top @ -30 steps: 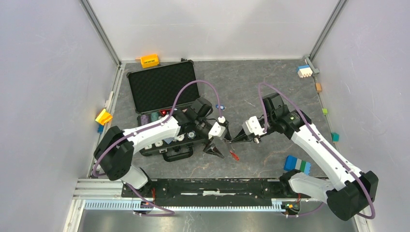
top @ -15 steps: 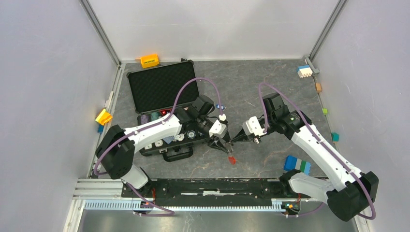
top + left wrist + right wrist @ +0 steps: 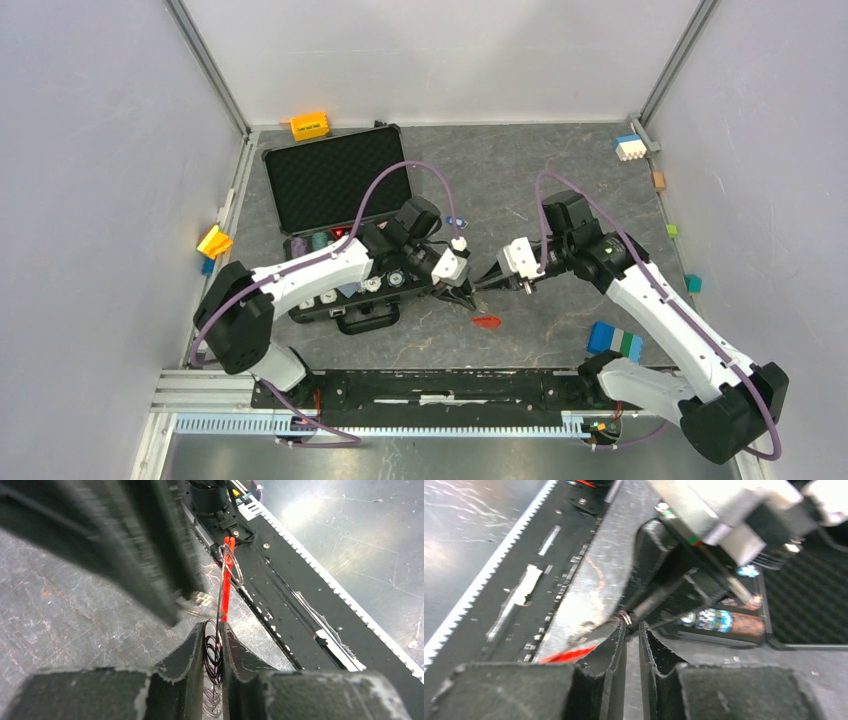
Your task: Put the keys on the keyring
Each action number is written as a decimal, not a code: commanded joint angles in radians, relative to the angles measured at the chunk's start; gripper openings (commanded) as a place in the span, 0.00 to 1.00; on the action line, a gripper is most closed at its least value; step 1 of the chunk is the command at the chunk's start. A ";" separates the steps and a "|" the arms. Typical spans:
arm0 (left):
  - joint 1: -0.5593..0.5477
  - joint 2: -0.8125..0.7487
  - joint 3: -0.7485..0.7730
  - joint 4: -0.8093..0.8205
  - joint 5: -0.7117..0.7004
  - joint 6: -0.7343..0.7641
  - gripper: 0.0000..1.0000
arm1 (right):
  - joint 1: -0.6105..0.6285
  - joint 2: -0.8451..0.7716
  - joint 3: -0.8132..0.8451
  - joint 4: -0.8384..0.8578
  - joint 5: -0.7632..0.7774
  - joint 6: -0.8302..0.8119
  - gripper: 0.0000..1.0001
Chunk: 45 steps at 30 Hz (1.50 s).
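Observation:
My left gripper (image 3: 214, 627) is shut on the keyring's silvery rings (image 3: 214, 655). The keyring's red strip (image 3: 227, 580) sticks out past the fingertips. From above, the left gripper (image 3: 460, 296) and right gripper (image 3: 480, 285) meet tip to tip at the table's middle, and the red strip (image 3: 487, 321) hangs just below them. My right gripper (image 3: 633, 625) has its jaws slightly parted, with bare table showing through the gap. One small ring (image 3: 625, 617) sits at the tip of its left finger. A tiny blue-headed key (image 3: 456, 220) lies on the table behind the left wrist.
An open black case (image 3: 335, 180) stands at the back left, its lower tray holding poker chips (image 3: 711, 619). Loose blocks lie about: orange (image 3: 309, 125), yellow (image 3: 214, 242), white-blue (image 3: 629, 147) and blue-green (image 3: 615, 340). The black base rail (image 3: 450, 385) runs along the near edge.
The left gripper went from wide open to shut on the keyring's rings and shifted up toward the right fingertips. The right jaws parted a little. The red strip swung slightly right.

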 commanded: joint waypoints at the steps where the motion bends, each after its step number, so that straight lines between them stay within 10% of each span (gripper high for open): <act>1: -0.005 -0.080 -0.031 -0.001 -0.068 -0.024 0.02 | -0.004 -0.045 0.003 0.196 0.138 0.190 0.28; 7: 0.006 -0.193 -0.141 0.241 -0.280 -0.239 0.02 | -0.007 -0.107 0.026 0.263 0.367 0.280 0.68; 14: 0.008 -0.260 -0.181 0.413 -0.652 -0.586 0.02 | -0.007 -0.162 -0.025 0.254 0.374 0.296 0.73; 22: 0.006 -0.309 -0.234 0.478 -0.686 -0.716 0.02 | -0.007 -0.070 -0.047 0.252 0.323 0.278 0.73; 33: 0.006 -0.362 -0.302 0.540 -0.642 -0.716 0.02 | -0.008 0.035 -0.073 0.280 0.263 0.272 0.44; 38: 0.006 -0.385 -0.325 0.563 -0.606 -0.697 0.03 | -0.007 0.061 -0.093 0.288 0.239 0.254 0.07; 45: 0.008 -0.508 -0.330 0.287 -0.582 -0.227 0.79 | -0.007 0.061 -0.074 0.141 0.187 0.067 0.00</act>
